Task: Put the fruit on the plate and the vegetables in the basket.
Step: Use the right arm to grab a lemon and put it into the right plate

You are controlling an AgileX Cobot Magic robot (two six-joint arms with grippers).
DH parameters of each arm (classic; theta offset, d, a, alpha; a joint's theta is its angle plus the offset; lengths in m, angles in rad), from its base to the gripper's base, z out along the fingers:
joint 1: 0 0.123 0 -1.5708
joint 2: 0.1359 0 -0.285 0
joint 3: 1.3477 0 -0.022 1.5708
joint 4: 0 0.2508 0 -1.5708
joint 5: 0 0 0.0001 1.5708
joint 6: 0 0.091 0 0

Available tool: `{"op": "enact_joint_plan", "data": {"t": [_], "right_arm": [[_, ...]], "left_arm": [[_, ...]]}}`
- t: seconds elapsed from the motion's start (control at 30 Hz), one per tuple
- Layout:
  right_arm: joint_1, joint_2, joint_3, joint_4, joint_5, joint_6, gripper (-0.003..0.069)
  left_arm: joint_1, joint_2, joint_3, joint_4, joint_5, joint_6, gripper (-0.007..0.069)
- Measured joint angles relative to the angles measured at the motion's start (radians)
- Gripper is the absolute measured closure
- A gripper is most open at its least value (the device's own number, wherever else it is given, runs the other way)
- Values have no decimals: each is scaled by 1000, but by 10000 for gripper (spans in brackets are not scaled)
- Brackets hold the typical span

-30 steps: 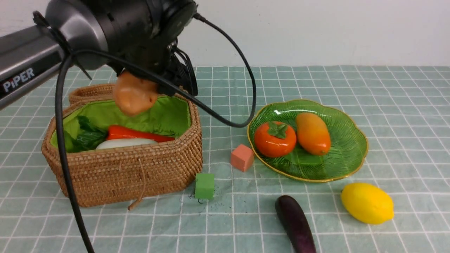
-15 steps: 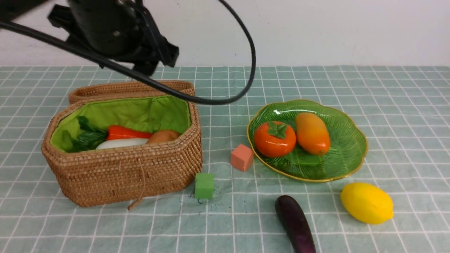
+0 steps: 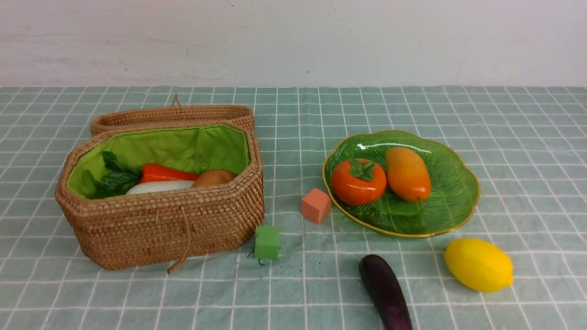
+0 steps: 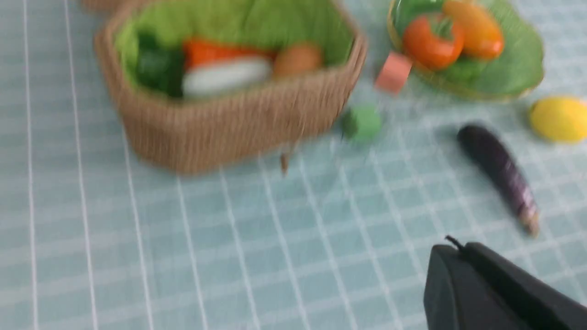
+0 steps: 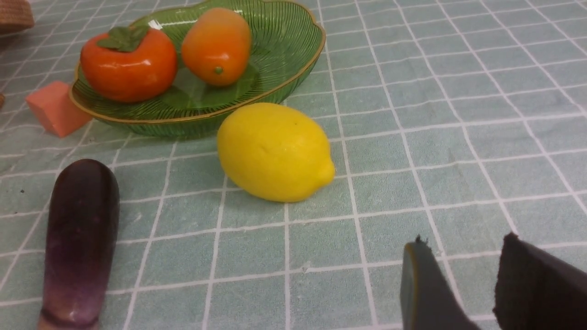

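1. While one basket (image 3: pixel 160 229) stands toward the left edge of the surface (image 3: pixel 527 137), its lid (image 3: pixel 172 114) open behind it, four vegetables lie inside: leafy greens (image 3: pixel 112 176), red pepper (image 3: pixel 165 173), white vegetable (image 3: pixel 158 187) and potato (image 3: pixel 214 177).
2. One plate (image 3: pixel 449 201) sits toward the right edge and carries two fruits side by side, persimmon (image 3: pixel 358 181) and mango (image 3: pixel 407 174).
3. One lemon (image 3: pixel 478 264) lies on the surface just off the plate's near rim.
4. One eggplant (image 3: pixel 385 291) lies at the near edge, off the plate and outside the basket.
5. Two cubes, pink cube (image 3: pixel 316 205) and green cube (image 3: pixel 267 242), sit between basket and plate.
6. Left jaws are pressed together, empty; right jaws stand apart, holding nothing.
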Motion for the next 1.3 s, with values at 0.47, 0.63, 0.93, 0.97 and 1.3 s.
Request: {"op": "enact_joint_plan", "data": {"t": [0.47,0.63,0.93,0.97,1.3], "right_arm": [[0,0,0,0,0,0,417],[0,0,0,0,0,0,417],[0,0,0,0,0,0,417],[0,0,0,0,0,0,417],[0,0,0,0,0,0,417]], "left_arm": [[0,-299,360,-257,-79,-12,638],[0,-299,360,-261,-79,-11,638],[0,-299,363,-191,-130,-11,638],[0,-299,367,-168,-147,-11,638],[119,-405,545,-7,-589,57,638]]}}
